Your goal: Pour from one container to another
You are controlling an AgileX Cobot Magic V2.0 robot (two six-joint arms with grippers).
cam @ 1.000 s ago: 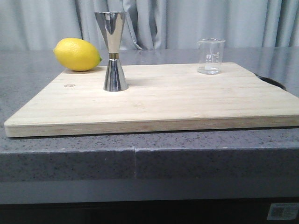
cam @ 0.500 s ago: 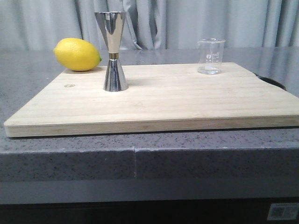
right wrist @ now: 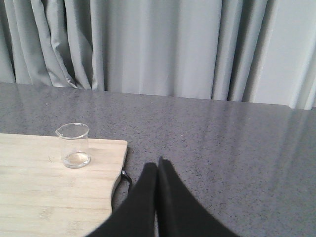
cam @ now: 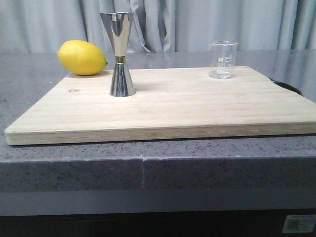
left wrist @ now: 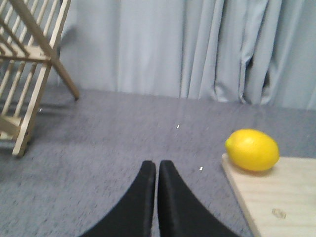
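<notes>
Both claws are pressed closed on nothing: left gripper (left wrist: 157,168) off the board's left, right gripper (right wrist: 158,165) off its right. The jigger (cam: 119,53) stands upright mid-left on the cutting board (cam: 168,106); farther right, the beaker (cam: 222,59) stands upright, lip pointing left.

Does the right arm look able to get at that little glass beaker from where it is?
Probably yes. The right gripper hangs off the wooden board, its jaws closed, and only a thin dark utensil at the board's edge lies between it and the beaker. The jaws must open first.
</notes>
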